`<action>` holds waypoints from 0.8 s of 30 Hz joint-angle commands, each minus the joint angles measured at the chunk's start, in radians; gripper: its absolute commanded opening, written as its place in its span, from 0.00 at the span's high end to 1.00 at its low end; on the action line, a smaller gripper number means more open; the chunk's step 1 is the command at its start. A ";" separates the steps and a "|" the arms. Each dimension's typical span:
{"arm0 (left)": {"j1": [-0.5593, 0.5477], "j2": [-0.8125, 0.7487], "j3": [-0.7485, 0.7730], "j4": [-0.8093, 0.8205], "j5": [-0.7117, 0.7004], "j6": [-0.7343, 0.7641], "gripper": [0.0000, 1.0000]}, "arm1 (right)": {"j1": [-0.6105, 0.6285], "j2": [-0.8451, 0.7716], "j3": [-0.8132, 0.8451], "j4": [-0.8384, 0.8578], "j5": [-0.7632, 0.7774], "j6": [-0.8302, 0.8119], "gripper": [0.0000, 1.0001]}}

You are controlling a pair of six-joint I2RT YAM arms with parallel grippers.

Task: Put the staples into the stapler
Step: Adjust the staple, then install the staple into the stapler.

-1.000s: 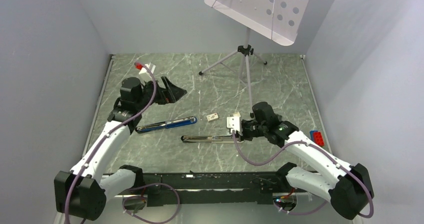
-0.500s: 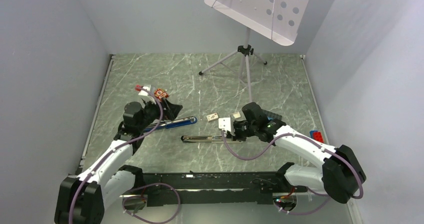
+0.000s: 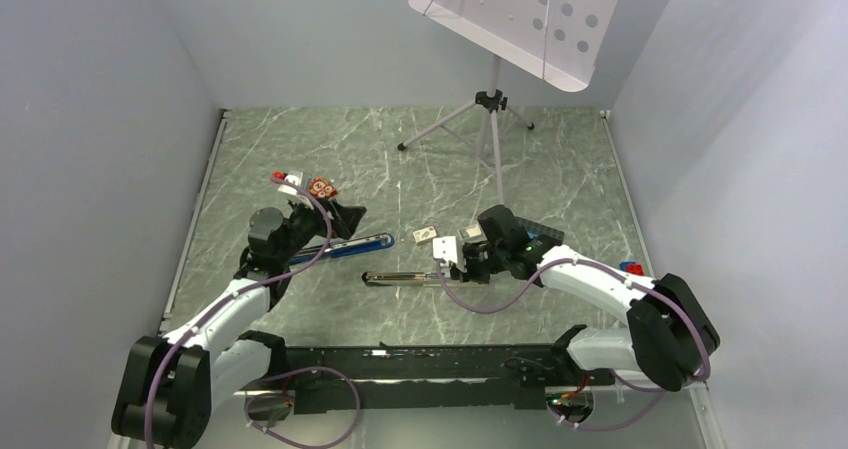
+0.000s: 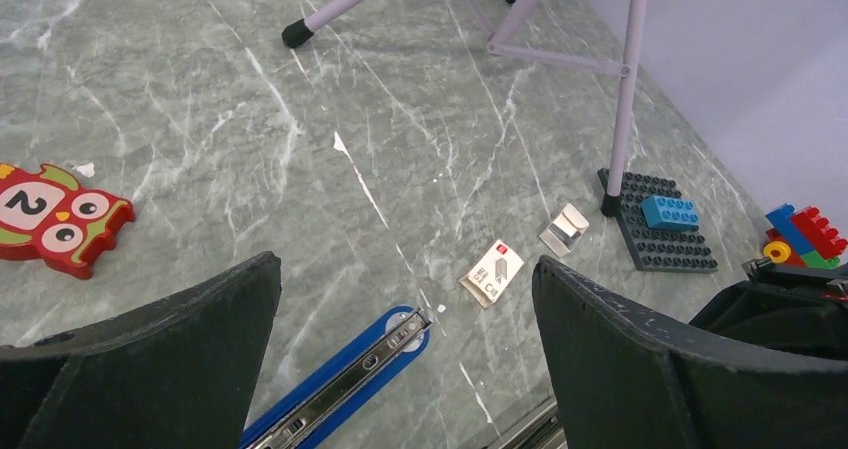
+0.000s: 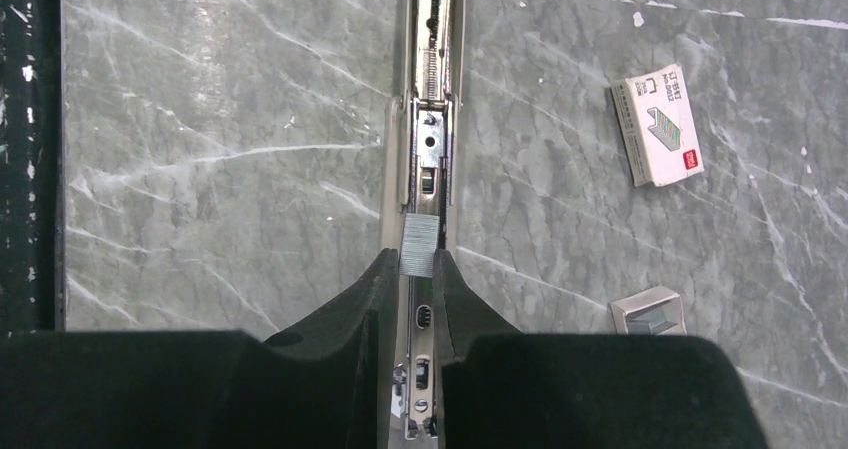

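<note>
The right hand point(image 5: 412, 267) is pinching the small silver-grey block of staples point(image 5: 420, 245) between nearly closed fingers, holding it over the channel of the opened silver stapler point(image 5: 430, 129) — block and channel sharing one long axis.

Illumination: bright, even, diffuse, from overhead. Shadows: soft and short, faint under the tripod point(image 3: 488, 100) legs. Glare: mild sheen on the table point(image 3: 300, 149). Top view: sharp throughout. Wrist views: table sharp; near fingers point(image 4: 640, 369) dark, detail lost.
</note>
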 commanded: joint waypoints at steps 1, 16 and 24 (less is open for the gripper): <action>0.000 0.010 0.007 0.083 0.036 -0.001 0.01 | -0.016 0.009 0.041 0.029 -0.035 -0.024 0.89; 0.000 0.018 0.006 0.092 0.047 -0.036 0.01 | -0.038 0.023 0.043 0.030 -0.068 -0.027 0.89; -0.001 0.006 -0.002 0.086 0.044 -0.046 0.01 | -0.041 0.033 0.044 0.028 -0.080 -0.025 0.89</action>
